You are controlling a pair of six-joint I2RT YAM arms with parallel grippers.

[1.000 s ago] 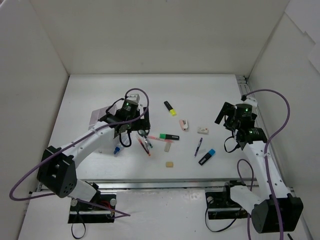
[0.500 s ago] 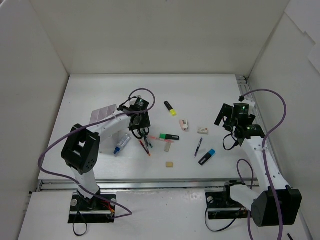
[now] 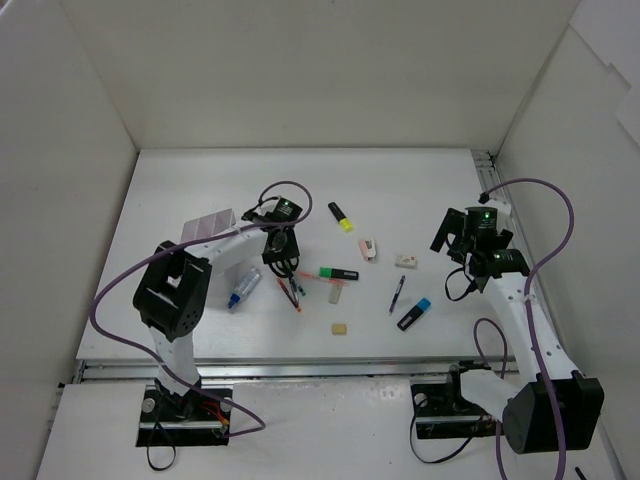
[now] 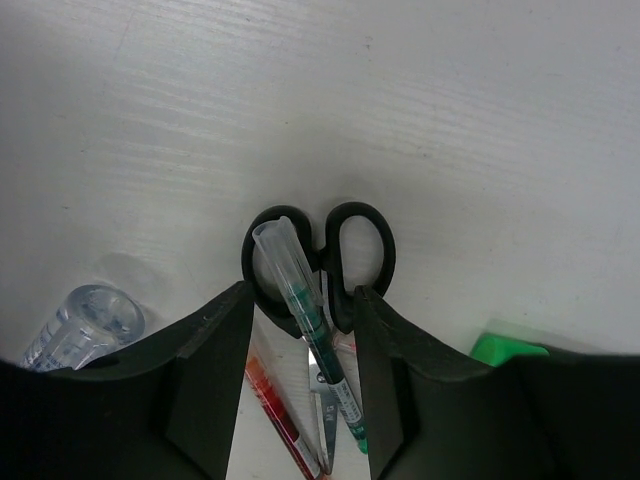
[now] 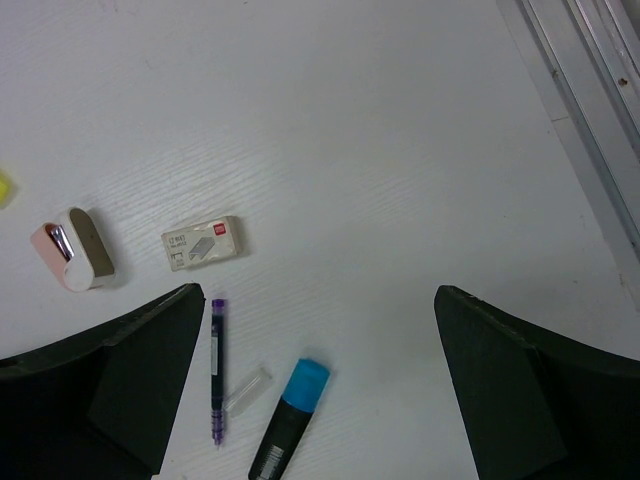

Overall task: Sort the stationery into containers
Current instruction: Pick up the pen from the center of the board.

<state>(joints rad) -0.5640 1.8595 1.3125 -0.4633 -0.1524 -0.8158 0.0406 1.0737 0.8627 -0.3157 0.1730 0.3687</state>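
The translucent box (image 3: 205,222) stands at the left of the counter (image 3: 150,190), partly hidden by the left arm. A blue-capped clear bottle lies near it, and I cannot tell if it is inside a compartment. The left end effector (image 4: 302,295) is about half open. Its fingers (image 4: 215,360) stand on both sides of a clear-capped pen (image 4: 312,330), with a gap on each side. This pen lies across the black scissors (image 4: 387,260), beside a red pen (image 4: 284,425). Further right, loose on the counter, lie the green highlighter (image 3: 340,272), yellow highlighter (image 3: 341,216), beige eraser (image 3: 340,327), stapler, white eraser (image 5: 205,243), purple pen (image 5: 216,370) and blue highlighter (image 5: 290,420). The right end effector (image 5: 318,330) hovers above these last ones, spread wide and holding nothing.
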